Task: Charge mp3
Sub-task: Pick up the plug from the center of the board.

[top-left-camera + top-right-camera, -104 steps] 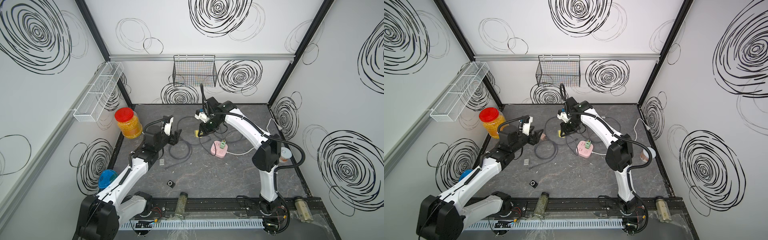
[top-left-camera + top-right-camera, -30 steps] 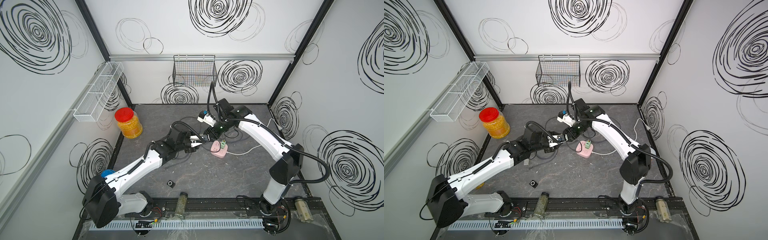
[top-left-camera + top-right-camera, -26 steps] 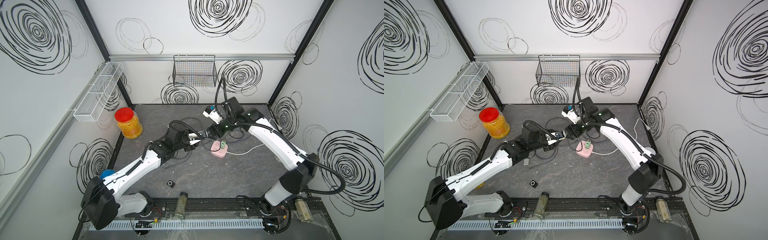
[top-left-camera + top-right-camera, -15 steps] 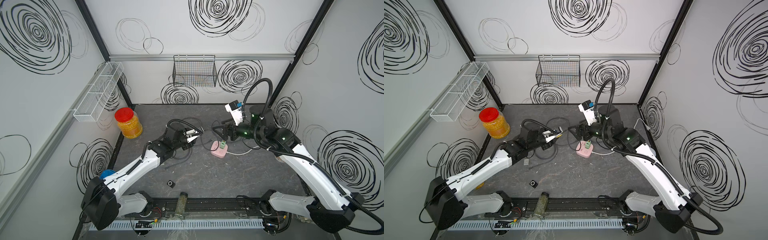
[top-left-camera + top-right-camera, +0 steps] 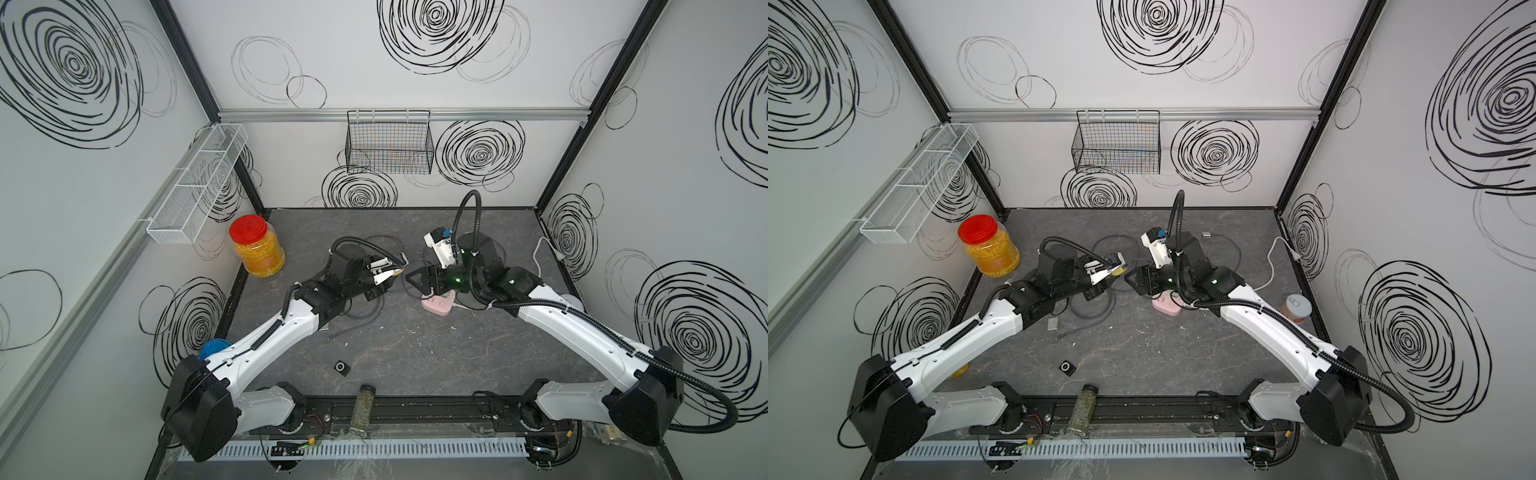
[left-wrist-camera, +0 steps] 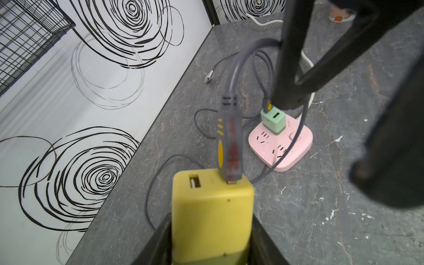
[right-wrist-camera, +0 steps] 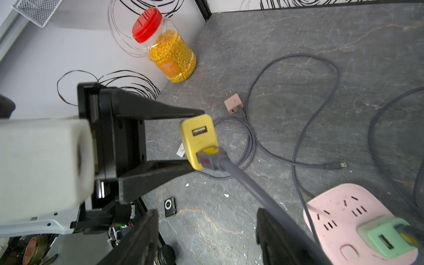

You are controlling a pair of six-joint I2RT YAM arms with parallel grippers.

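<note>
Two hands are hovering close above the worktop (image 5: 415,353). The left hand (image 7: 197,140) is squeezing a yellow USB charger (image 6: 211,206) with a grey cable (image 7: 250,188) plugged into it. The right hand (image 7: 206,231) is holding its fingers (image 7: 144,238) apart, and the cable is running between them. The black mp3 player (image 5: 342,367) is lying on the worktop at 7 o'clock from the left hand, well apart.

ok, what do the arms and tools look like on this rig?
Left arm and right arm: white link shells, black joint housings, black corrugated conduit looping outside. Left tool and right tool: black, tapered triangular fingers. Green lights glow near the right wrist, beside a white camera block.
</note>
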